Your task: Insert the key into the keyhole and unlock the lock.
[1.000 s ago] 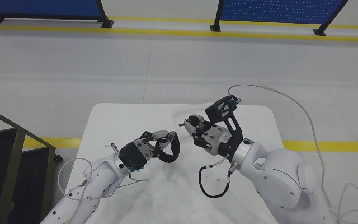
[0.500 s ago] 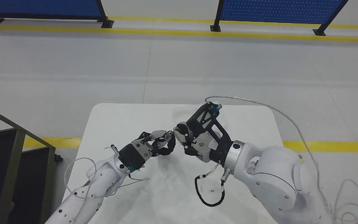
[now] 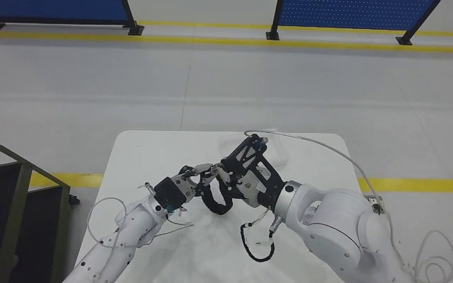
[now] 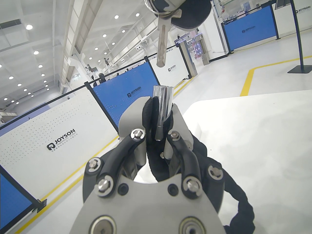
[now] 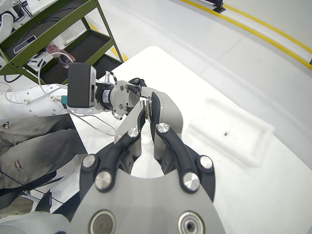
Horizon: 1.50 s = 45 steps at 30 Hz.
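With the left hand (image 4: 157, 113) clenched on the lock (image 4: 162, 98) and the right hand (image 5: 148, 105) grasping the key (image 4: 161, 47), bring it exactly in line before pushing.

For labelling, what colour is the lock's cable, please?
Black, the fabric-sleeved lock cable; best in the left wrist view.

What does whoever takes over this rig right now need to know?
Left gripper: shut on the lock, its chrome end facing the key.
Right gripper: shut on the key's head, blade aimed at the lock.
Done: both picked up, held over the table, roughly lined up.
Left: the key tip is short of the lock, with a visible gap; insert, then turn to unlock.
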Motion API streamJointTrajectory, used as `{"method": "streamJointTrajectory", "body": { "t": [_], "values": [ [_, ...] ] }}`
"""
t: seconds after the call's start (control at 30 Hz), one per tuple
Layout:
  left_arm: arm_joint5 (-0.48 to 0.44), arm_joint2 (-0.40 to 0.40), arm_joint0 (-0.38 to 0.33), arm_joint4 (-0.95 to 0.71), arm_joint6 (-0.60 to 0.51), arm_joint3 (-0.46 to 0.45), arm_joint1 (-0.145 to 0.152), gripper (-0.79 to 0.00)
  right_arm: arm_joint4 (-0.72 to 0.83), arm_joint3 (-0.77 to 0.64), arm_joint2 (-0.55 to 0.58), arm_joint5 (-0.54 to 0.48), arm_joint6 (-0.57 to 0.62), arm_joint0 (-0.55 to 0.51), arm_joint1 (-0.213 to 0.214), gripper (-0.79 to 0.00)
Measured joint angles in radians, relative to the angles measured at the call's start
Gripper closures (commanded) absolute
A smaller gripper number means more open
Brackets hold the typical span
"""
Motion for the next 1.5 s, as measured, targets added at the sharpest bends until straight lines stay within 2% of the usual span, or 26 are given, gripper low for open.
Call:
{"method": "streamJointTrajectory", "body": {
  "t": [0.57, 1.5],
  "values": [
    [-0.073, -0.01, 0.005, 0.021, 0.011, 0.007, -0.025, 0.0, -0.028, 0.0, 0.009, -0.019, 0.035, -0.019, 0.0, 0.0],
    [-0.109, -0.053, 0.025, 0.057, 0.024, 0.009, -0.052, 0.0, -0.065, 0.0, -0.002, -0.03, 0.048, -0.03, -0.007, 0.0]
  ]
}}
